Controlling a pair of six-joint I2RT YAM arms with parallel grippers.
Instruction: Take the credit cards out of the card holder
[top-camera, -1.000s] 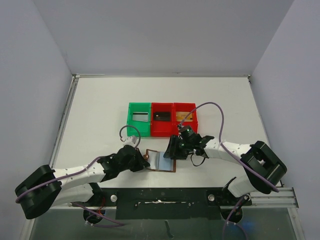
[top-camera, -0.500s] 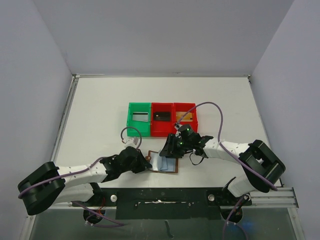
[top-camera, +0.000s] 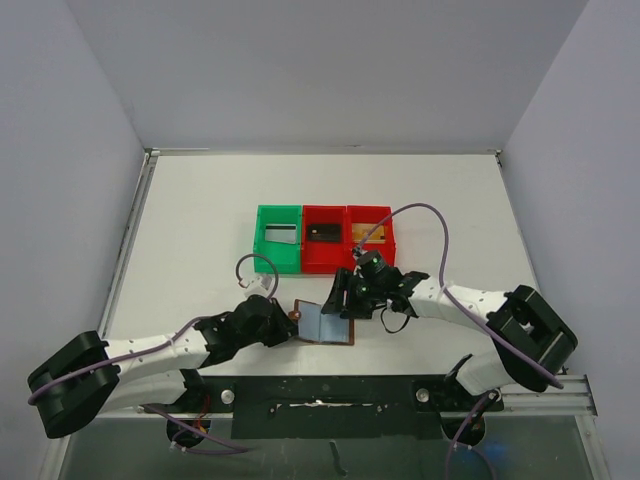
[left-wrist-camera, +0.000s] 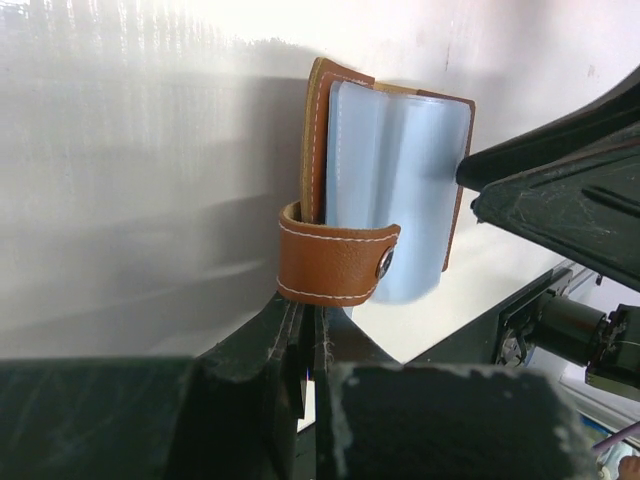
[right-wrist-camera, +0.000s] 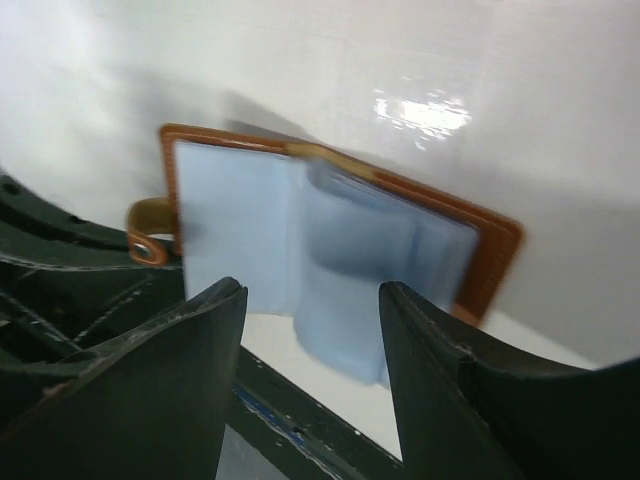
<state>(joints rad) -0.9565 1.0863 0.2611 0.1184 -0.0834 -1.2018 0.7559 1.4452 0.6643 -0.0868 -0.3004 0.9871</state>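
A: One card holder (top-camera: 325, 322)?
B: Lying open near table's (top-camera: 200, 220) near edge, apart from three bins (top-camera: 322, 238). Pinching its strap (left-wrist-camera: 335, 262) with left gripper (left-wrist-camera: 305, 310), fully closed; hovering right gripper (right-wrist-camera: 312, 290) over it, jaws parted, empty.

Three plastic bins are noted in a row on the white table (top-camera: 200, 230), walls touching: a green bin (top-camera: 278, 209) on the left, a red bin (top-camera: 324, 209) in the middle and a second red bin (top-camera: 369, 209) on the right. The table is enclosed by plain pale walls (top-camera: 320, 70) on three sides. A black plate (top-camera: 320, 395) is seen along its near edge.
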